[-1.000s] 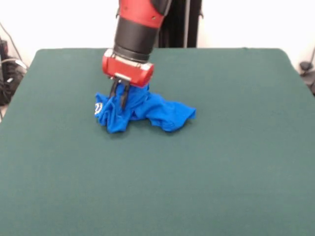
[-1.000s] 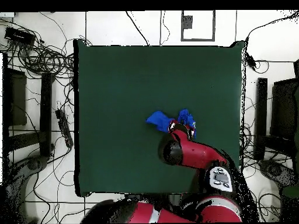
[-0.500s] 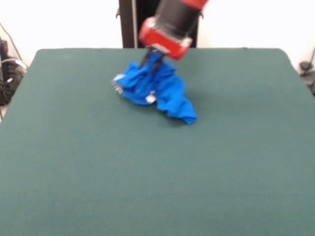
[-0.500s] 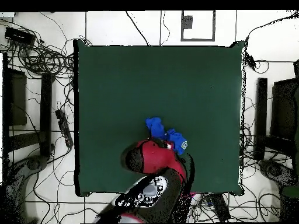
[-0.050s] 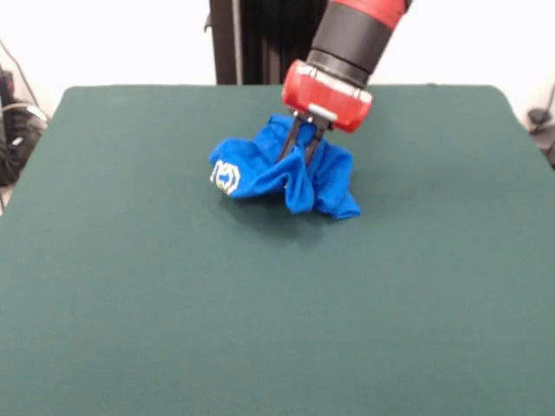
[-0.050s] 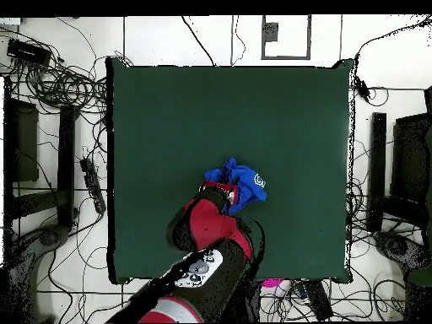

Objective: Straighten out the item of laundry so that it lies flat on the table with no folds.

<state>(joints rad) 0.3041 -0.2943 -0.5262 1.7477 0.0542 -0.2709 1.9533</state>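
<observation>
The item of laundry [image 5: 256, 171], a bright blue shirt, lies crumpled in a heap on the dark green table [image 5: 260, 329], a little beyond its middle. A white-grey print [image 5: 225, 177] shows on the heap's left end. My gripper [image 5: 300, 156] comes down into the top of the heap, its black fingers [image 5: 290, 144] close together and pinching a raised fold of blue cloth. In the overhead view the shirt [image 6: 246, 179] sits bunched just past the red arm [image 6: 207, 232], which covers its near side and hides the fingertips. Green felt [image 6: 169, 126] surrounds the heap.
The table's edges lie far from the shirt on every side. Tangled cables [image 6: 59, 84] and black equipment [image 6: 21, 139] lie on the floor around the table. A dark stand [image 5: 260, 43] rises behind the far edge.
The gripper has carried the shirt rightward in the front view, rising a little. The heap is now more compact, with the print turned to the left.
</observation>
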